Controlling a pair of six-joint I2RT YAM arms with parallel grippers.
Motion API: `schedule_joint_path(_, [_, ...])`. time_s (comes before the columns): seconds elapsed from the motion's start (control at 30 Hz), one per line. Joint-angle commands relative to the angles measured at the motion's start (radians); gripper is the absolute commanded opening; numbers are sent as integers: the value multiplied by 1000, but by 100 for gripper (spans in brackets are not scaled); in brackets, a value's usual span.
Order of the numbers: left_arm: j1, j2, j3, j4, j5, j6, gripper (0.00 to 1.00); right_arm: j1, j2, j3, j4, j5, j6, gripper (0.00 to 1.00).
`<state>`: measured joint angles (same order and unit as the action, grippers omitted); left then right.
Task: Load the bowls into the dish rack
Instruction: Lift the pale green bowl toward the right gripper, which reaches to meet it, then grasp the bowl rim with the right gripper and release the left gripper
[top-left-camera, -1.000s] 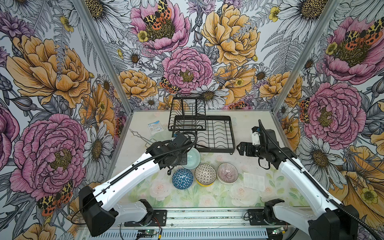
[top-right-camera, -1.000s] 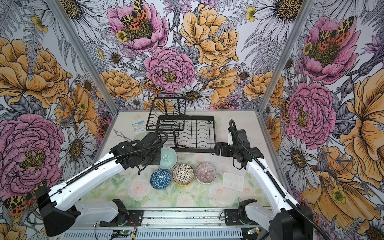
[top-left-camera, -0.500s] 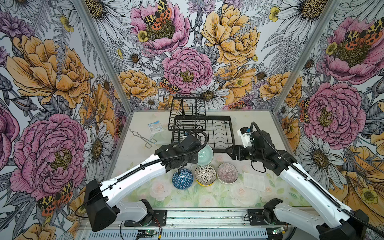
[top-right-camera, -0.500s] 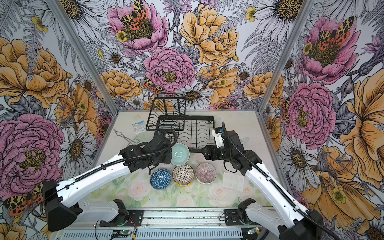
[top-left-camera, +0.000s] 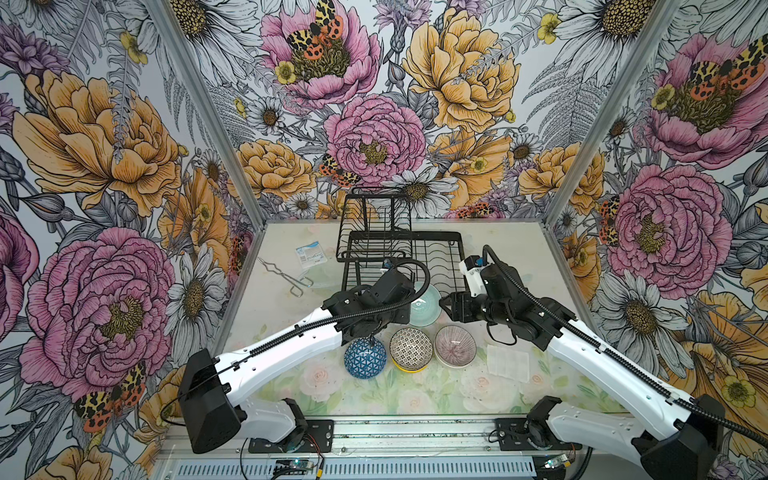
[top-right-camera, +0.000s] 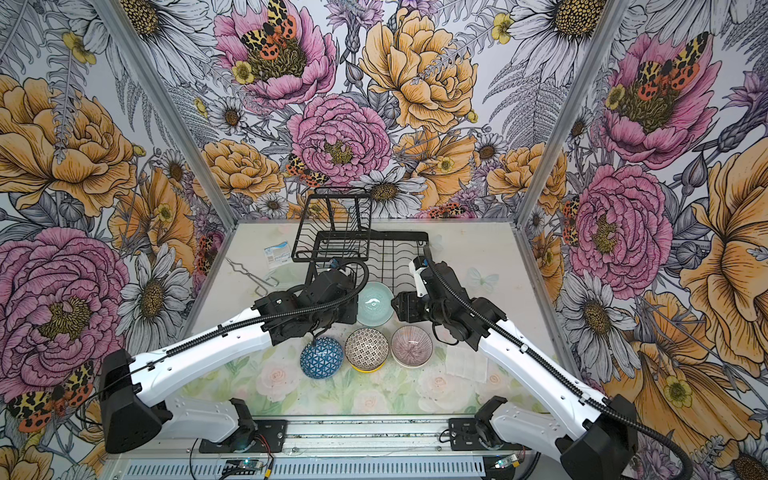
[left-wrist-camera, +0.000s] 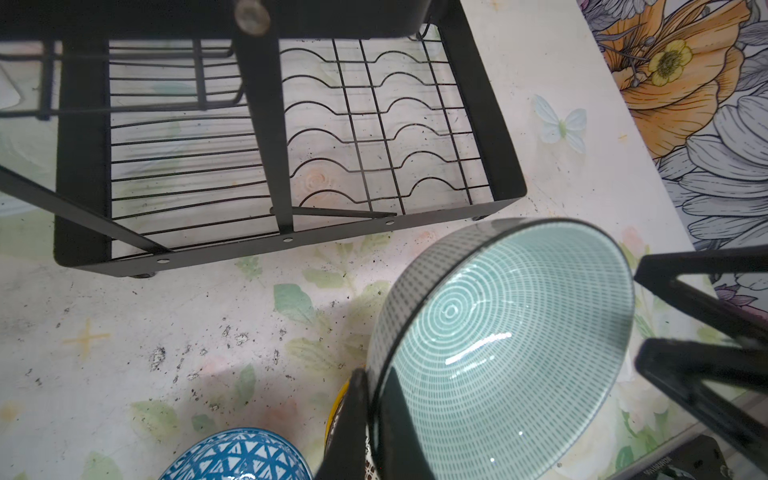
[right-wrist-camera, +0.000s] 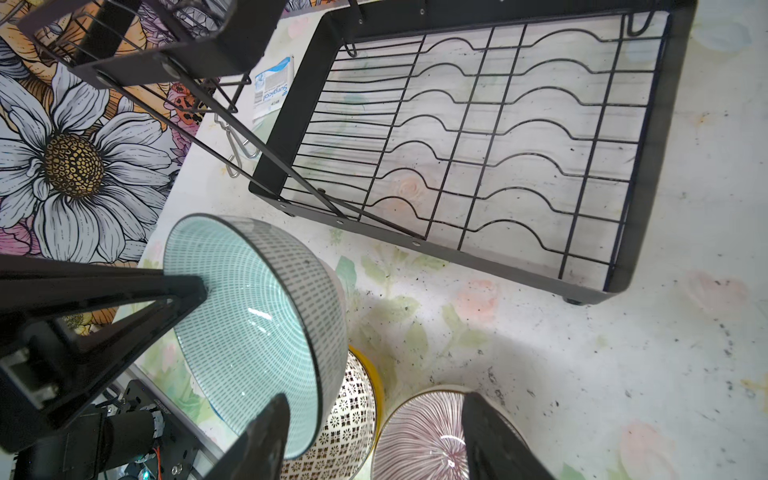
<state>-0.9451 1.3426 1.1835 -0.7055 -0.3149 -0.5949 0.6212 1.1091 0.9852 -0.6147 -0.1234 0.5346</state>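
right gripper (right-wrist-camera: 374, 415) has swung in beside the pale teal ringed bowl (top-left-camera: 426, 305), jaws half apart, gripping nothing. speckled floral tabletop (top-left-camera: 282, 307), flowered walls (top-left-camera: 374, 124). the bowl, glossy with white concentric rings, hangs tilted before the dish rack (top-left-camera: 436, 249), rim pinched tight by the left gripper (left-wrist-camera: 372, 399).

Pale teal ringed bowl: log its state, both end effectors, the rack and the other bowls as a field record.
held bowl: pale teal ringed bowl, tilted, clear of the table
left end effector: shut on that bowl's rim
right end effector: open, at the opposite rim
black wire dish rack: no bowls in it
in front of rack: blue triangle-patterned bowl, upside down; black-and-white geometric bowl with a plain yellow outside; pink radial-lined bowl
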Motion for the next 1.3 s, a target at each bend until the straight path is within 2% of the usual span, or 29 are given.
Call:
schedule_joint_path(0.0, [-18,-1,-6,103,-9,11,0,18,23,33,54,37,10,65])
schedule_joint_path(0.5, [-41,-18,-20,177,25,21,0,37,61,21,79,73,15,35])
schedule_joint_path(0.97, [-43,-20,-39,196,30,27,0,37,57,12,79,84,13,2])
schedule_joint_path(1.27, [-43,-15,-42,195,40,33,0,35,53,4,77,100,4,0])
